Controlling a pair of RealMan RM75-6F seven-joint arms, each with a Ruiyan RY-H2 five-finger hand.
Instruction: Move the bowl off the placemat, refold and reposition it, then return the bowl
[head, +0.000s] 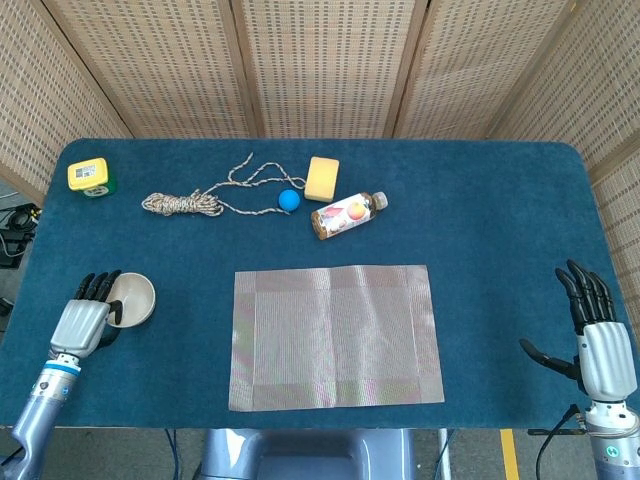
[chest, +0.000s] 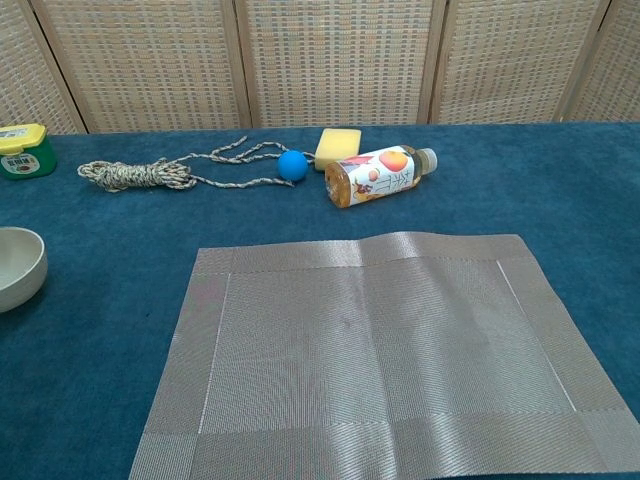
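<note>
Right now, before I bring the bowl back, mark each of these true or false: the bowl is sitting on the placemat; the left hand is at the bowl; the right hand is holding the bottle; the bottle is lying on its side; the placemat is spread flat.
1. The bowl sits on the placemat. False: it is left of the mat, apart from it.
2. The left hand is at the bowl. True: its fingers reach the rim.
3. The right hand holds the bottle. False: it is empty near the table's right edge.
4. The bottle lies on its side. True.
5. The placemat is spread flat. True.
</note>
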